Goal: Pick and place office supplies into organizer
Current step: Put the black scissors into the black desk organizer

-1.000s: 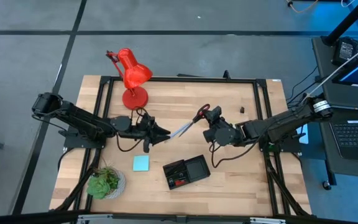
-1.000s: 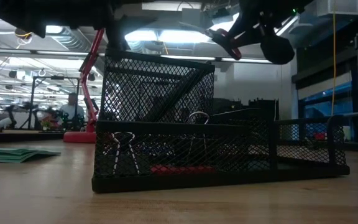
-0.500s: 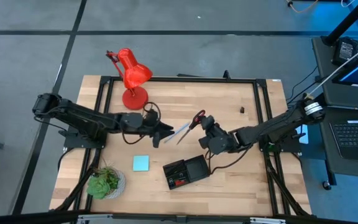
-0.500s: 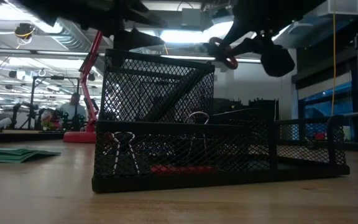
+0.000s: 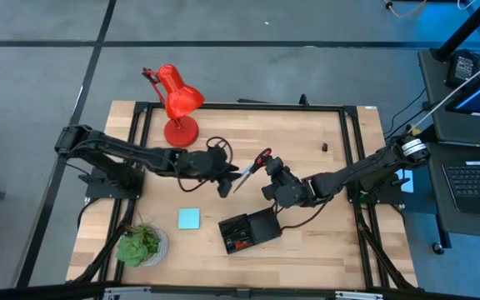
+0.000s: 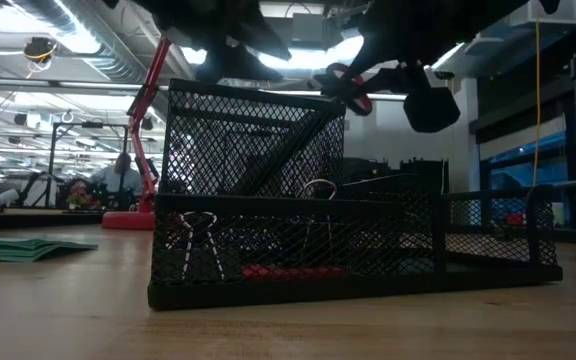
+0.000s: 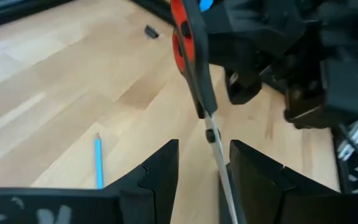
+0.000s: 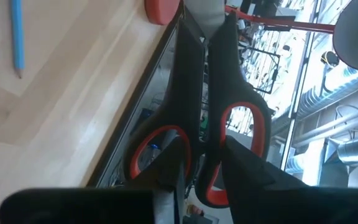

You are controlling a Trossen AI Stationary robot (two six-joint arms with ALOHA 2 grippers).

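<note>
You are mid-carry with the red-handled scissors (image 5: 252, 167); your right gripper (image 5: 271, 169) is clamped on the handle loops (image 8: 194, 155), holding them in the air, blades pointing toward the left arm. Your left gripper (image 7: 202, 163) stands open, its fingers either side of the blade (image 7: 219, 174), seemingly not yet pinching. Just below the right gripper's wrist in the high view sits the organizer (image 5: 252, 229), a red piece already inside. I judge a handover or a joint lowering comes next; bring the scissors over the tray before letting go. Farther off lie the light blue pen (image 7: 97, 163) and a tiny black clip (image 5: 324, 147). Whether the blade touches a left finger is hard to make out.
</note>
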